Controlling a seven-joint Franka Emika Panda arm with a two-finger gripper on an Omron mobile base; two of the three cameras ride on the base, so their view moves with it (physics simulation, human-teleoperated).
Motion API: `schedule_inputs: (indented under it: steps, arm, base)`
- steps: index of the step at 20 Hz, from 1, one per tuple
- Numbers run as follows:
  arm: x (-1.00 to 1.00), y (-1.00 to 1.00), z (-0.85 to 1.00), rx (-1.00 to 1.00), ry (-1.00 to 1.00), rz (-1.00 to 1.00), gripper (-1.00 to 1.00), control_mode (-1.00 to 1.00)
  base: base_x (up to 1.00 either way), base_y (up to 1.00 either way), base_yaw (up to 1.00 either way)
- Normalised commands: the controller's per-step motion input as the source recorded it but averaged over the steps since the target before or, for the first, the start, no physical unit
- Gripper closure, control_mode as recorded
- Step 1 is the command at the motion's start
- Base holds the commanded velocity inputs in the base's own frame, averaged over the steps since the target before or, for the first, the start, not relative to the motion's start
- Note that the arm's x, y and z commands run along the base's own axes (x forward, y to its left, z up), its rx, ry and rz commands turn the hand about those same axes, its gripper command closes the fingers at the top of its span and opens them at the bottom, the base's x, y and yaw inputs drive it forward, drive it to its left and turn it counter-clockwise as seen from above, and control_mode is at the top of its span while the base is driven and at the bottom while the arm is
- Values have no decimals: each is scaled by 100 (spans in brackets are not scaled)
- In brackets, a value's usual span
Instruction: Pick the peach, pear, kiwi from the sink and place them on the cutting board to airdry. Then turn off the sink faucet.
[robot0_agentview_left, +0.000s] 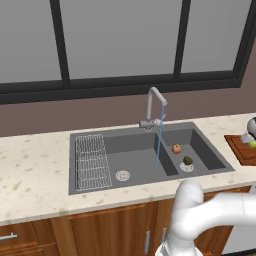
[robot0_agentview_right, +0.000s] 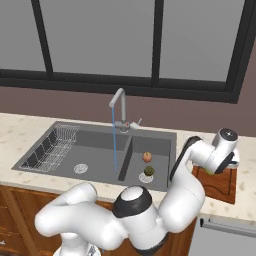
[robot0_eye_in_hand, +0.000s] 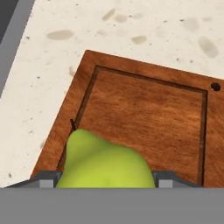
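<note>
My gripper (robot0_eye_in_hand: 107, 180) is shut on the yellow-green pear (robot0_eye_in_hand: 105, 162) and holds it just above the near left part of the reddish-brown cutting board (robot0_eye_in_hand: 148, 109). The gripper (robot0_agentview_right: 216, 169) hangs over the board (robot0_agentview_right: 222, 185) right of the sink (robot0_agentview_right: 65, 132). The peach (robot0_agentview_left: 176, 148) and the dark kiwi (robot0_agentview_left: 188, 160) lie in the sink's right basin, the kiwi by the drain. The silver faucet (robot0_agentview_left: 155, 107) pours a thin blue stream (robot0_agentview_left: 159, 145) into the sink (robot0_agentview_left: 100, 137).
A wire rack (robot0_agentview_left: 91, 161) fills the left end of the left basin. Speckled stone counter (robot0_eye_in_hand: 48, 83) surrounds the board. A dark-framed window (robot0_agentview_left: 120, 40) runs behind the counter. Wooden cabinet fronts (robot0_agentview_left: 100, 230) stand below.
</note>
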Motion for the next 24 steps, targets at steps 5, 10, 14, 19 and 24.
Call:
schedule_inputs:
  steps: [5, 10, 14, 19, 24]
  arm:
    - [10, -2, -23, 1, 5, -10, 100, -100]
    - [17, -1, -25, 1, 7, -4, 100, -100]
    - [16, -5, -26, 0, 6, -3, 100, -100]
    - [15, -19, -26, 1, 4, -1, 100, -100]
    - [1, -10, -27, 1, 2, 0, -100, -100]
  base:
    - [0, 0, 0]
    - [0, 0, 0]
    - [0, 0, 0]
    - [0, 0, 0]
    - [0, 0, 0]
